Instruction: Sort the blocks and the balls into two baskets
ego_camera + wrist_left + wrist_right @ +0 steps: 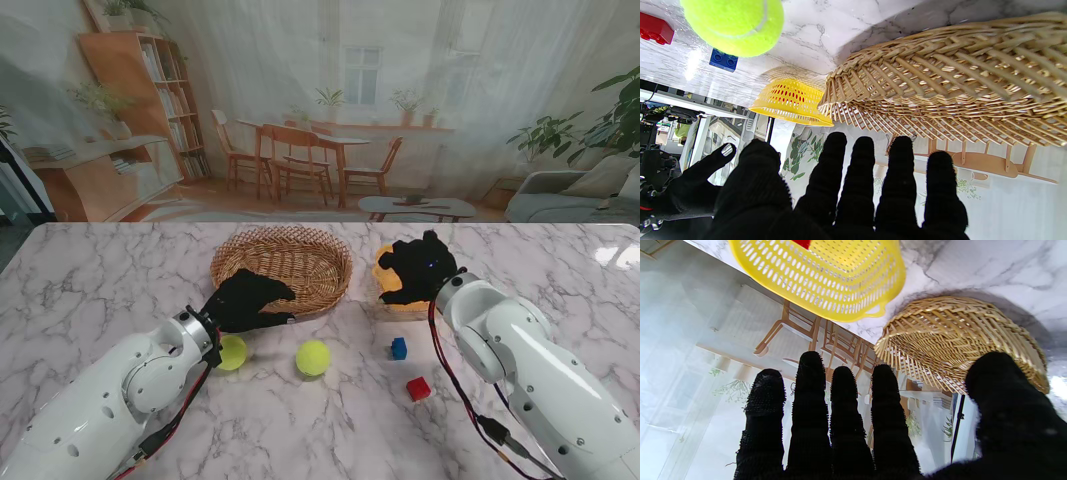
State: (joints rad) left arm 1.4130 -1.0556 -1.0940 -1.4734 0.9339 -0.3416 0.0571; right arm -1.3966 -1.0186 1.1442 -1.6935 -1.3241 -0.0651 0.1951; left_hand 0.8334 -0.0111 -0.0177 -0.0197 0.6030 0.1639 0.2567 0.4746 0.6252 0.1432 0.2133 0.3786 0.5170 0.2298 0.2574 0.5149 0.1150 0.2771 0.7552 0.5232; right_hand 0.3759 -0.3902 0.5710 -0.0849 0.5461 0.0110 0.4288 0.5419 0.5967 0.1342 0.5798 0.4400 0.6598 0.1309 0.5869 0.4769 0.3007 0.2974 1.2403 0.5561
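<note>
Both hands empty, fingers spread: left hand [245, 300] beside the wicker basket [283, 262], right hand [418, 268] covering the yellow basket [384, 268]. Two tennis balls [313, 357] and blue block [399, 348], red block [418, 388] sit nearer to me than the wicker basket.

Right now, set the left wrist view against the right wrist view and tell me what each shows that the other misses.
Only the left wrist view shows a tennis ball, a blue block and a red block on the marble, plus the left hand. Only the right wrist view looks into the yellow basket, where something red lies, and shows the right hand. Both show the wicker basket and the yellow basket; both hands are open.
</note>
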